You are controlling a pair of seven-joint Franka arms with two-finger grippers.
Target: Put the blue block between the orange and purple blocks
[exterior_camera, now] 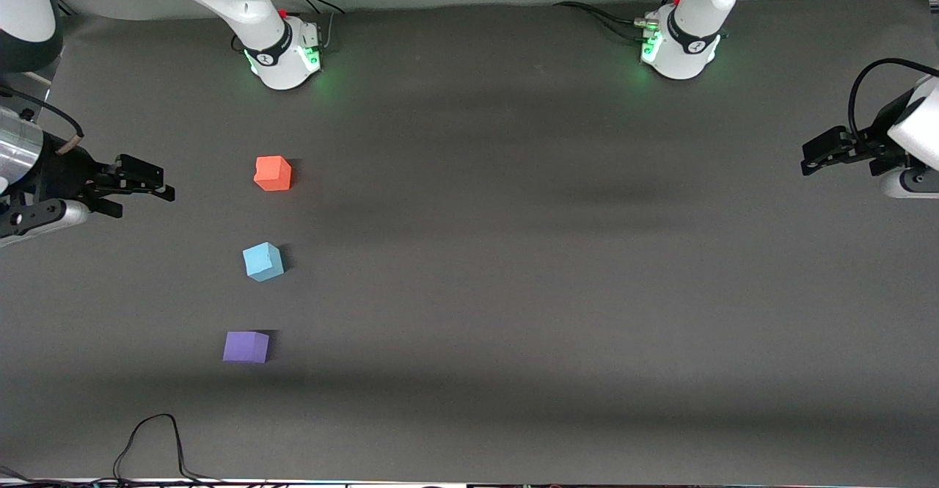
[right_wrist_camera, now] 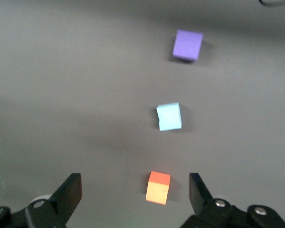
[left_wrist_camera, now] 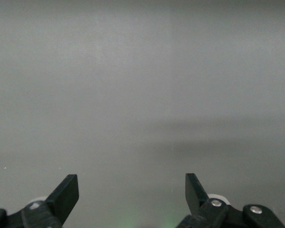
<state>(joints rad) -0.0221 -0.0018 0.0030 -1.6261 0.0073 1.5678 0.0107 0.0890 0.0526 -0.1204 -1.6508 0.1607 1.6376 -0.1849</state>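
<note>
The orange block [exterior_camera: 273, 173], the blue block [exterior_camera: 262, 261] and the purple block [exterior_camera: 246, 346] stand in a row on the dark table, toward the right arm's end. The blue block stands between the other two, apart from both. The orange block is farthest from the front camera and the purple block nearest. My right gripper [exterior_camera: 143, 188] is open and empty, held up beside the orange block. Its wrist view shows the orange block [right_wrist_camera: 158, 187], the blue block [right_wrist_camera: 169, 116] and the purple block [right_wrist_camera: 187, 45] past its open gripper [right_wrist_camera: 135, 190]. My left gripper [exterior_camera: 814, 156] is open and empty at the left arm's end of the table; its wrist view [left_wrist_camera: 132, 190] shows only bare table.
The two arm bases [exterior_camera: 282, 55] [exterior_camera: 678, 48] stand at the table's farthest edge from the front camera. A black cable [exterior_camera: 154, 436] loops on the table near the front edge, closer to the camera than the purple block. The table [exterior_camera: 513, 253] is covered in dark grey cloth.
</note>
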